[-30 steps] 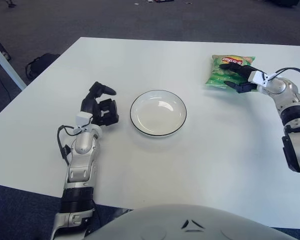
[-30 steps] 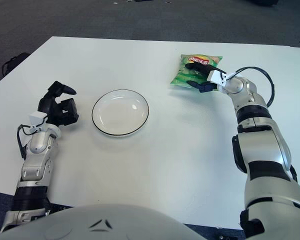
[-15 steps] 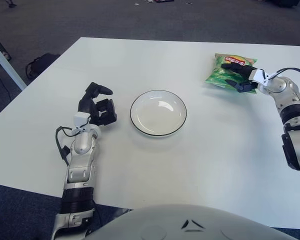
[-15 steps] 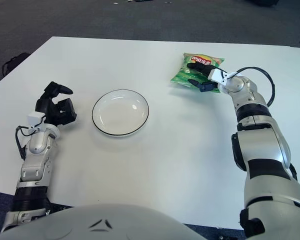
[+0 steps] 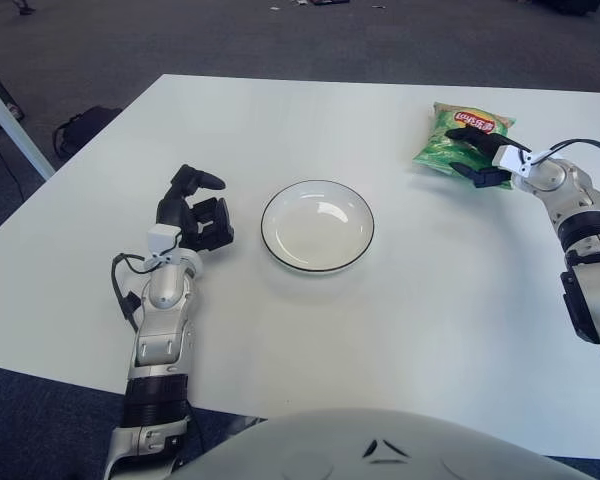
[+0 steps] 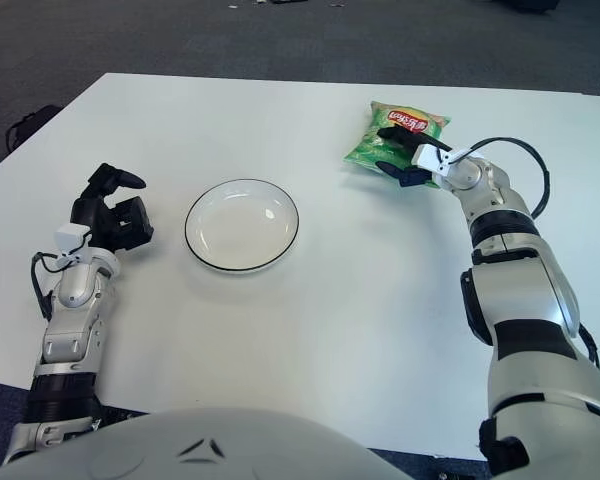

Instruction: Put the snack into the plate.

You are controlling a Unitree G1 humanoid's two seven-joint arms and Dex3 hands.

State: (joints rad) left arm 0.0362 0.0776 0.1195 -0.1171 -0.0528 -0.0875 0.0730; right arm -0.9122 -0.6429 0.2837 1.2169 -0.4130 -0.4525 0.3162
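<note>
The left eye view shows more of a slanted white bar (image 5: 10, 125) off the table. The right hand (image 6: 410, 155) is open over a green crinkled snack bag (image 6: 393, 140), well right of the black-rimmed white plate (image 6: 242, 225). The left hand (image 5: 193, 212) hangs curled, holding nothing.

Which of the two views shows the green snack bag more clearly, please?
The right eye view: the snack bag sits further inside the picture, with the right hand open over its near edge. The left eye view shows the same bag closer to the right border.
</note>
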